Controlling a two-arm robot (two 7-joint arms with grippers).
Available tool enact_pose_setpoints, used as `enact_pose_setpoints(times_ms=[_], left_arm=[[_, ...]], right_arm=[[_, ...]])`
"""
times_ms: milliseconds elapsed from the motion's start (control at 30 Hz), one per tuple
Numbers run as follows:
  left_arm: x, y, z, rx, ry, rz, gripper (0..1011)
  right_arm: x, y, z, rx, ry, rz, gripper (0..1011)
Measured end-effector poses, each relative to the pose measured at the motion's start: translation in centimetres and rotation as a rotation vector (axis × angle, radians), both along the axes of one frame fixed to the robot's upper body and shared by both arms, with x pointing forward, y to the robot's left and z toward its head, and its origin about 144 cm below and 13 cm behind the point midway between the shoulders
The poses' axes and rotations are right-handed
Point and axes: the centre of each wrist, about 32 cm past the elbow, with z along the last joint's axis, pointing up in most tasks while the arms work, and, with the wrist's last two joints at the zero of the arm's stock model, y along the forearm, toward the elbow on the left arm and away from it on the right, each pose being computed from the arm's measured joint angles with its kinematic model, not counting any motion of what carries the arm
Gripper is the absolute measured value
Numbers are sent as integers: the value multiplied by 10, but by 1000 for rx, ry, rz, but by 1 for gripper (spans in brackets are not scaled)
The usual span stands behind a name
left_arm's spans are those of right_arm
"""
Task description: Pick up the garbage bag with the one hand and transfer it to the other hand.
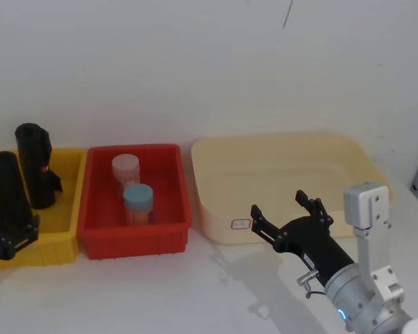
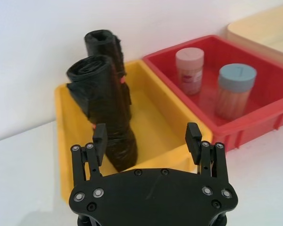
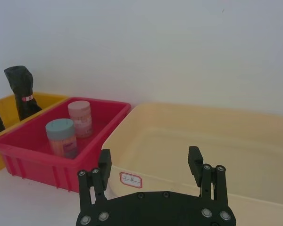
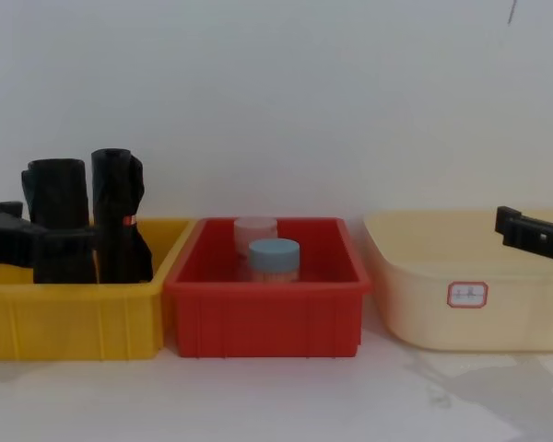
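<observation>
- The garbage bag [image 1: 5, 184] stands on end in the yellow bin [image 1: 66, 209], at the bin's near left. Its long axis is close to vertical and its rolled end faces up.
- A slimmer roll [image 1: 33, 163] with a red mark stands just behind it.
- The left gripper [image 2: 146, 134] is low at the bin's front, fingers spread wide. One finger [image 2: 100, 136] is close beside the bag's lower part, and the other stands well clear.
- The right gripper [image 1: 279, 203] hovers before the cream tub [image 1: 279, 139], fingers apart and holding nothing.
</observation>
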Motion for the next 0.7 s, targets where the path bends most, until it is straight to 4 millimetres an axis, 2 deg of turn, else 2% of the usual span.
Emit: enact_pose_setpoints(times_ms=[700], left_arm=[[34, 25, 6, 37, 41, -2, 1000]], right_arm=[[0, 0, 0, 0, 0, 0, 1001]])
